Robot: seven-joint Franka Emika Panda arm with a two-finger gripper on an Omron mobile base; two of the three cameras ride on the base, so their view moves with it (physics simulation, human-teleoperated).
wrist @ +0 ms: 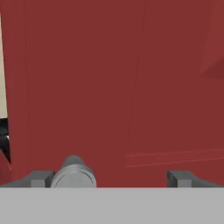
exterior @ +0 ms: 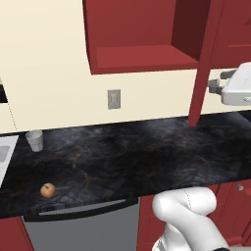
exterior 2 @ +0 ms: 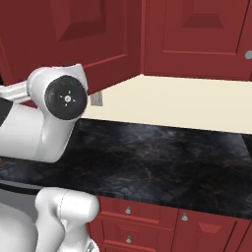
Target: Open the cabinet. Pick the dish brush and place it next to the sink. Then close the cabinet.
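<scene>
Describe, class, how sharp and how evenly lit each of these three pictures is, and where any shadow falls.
Left base view: flat, even light, no glare; the open cabinet is darker inside; the apple casts almost no shadow. Right base view: crisp arm, dim veined counter. Hand view: soft and blurry up close, the door a flat red, the knob between the open gripper tips.

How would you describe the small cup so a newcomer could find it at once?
Start at the dark marbled counter under the open red wall cabinet. Follow it to its far left end, near the wall: the cup stands there, translucent white and upright, unlike the round orange-red apple by the front edge.
</scene>
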